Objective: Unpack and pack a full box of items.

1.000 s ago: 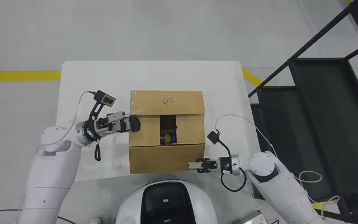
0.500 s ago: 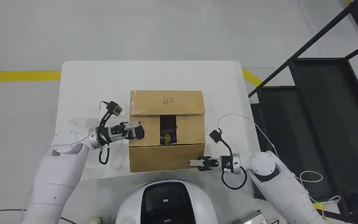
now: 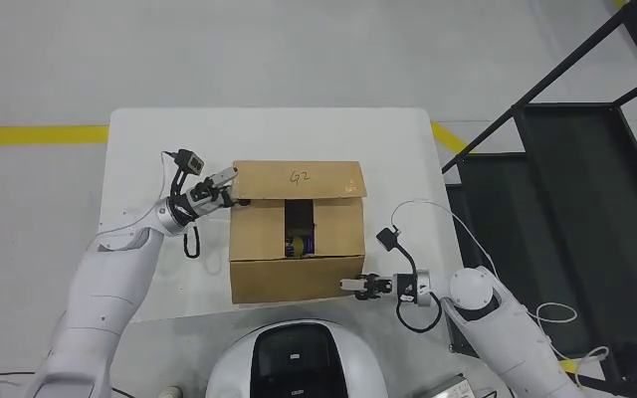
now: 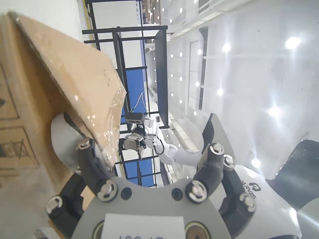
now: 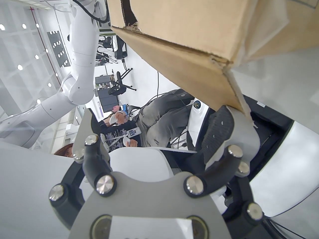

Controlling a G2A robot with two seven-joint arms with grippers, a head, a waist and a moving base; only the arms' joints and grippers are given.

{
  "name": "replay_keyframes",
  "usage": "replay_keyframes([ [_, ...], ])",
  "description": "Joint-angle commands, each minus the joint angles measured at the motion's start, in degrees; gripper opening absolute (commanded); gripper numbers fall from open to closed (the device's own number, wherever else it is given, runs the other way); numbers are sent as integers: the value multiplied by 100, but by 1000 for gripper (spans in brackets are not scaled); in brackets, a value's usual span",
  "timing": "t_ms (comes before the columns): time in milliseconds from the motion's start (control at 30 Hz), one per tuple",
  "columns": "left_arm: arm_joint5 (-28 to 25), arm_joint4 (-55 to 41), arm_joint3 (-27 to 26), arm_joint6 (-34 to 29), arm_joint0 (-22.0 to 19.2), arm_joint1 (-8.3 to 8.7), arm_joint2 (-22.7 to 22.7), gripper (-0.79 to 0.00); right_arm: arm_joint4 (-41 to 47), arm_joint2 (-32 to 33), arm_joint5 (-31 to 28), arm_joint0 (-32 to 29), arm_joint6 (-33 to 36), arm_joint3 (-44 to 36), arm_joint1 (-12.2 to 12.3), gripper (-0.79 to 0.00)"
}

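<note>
Box (image 3: 297, 234): brown corrugated cardboard, glossy taped flap edges | left tool (image 4: 135, 123) spread | right tool (image 5: 155, 115) spread

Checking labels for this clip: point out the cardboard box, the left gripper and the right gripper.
cardboard box (image 3: 328, 180), top view, far flap.
left gripper (image 3: 227, 180), top view, between its fingertips.
right gripper (image 3: 346, 286), top view, between its fingertips.
</note>
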Motion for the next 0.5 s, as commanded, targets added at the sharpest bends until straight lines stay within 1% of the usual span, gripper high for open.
replay_keyframes([
  [0, -60, -161, 137, -32, -152, -45, 70, 0, 19, -7, -6, 16, -8, 32, 1, 0],
  [133, -199, -378, 479, 10, -515, -164, 255, 0, 16, -28, -15, 66, -26, 116, 5, 0],
  [267, -396, -555, 932, 1, -926, -300, 447, 0, 4, -53, -10, 144, -43, 183, 6, 0],
  [367, -498, -731, 1348, -144, -1209, -398, 560, 0, 7, -51, -13, 201, -76, 212, 8, 0],
  [467, -649, -698, 1753, -268, -1442, -479, 681, 0, 25, -45, -9, 211, -102, 219, 9, 0],
])
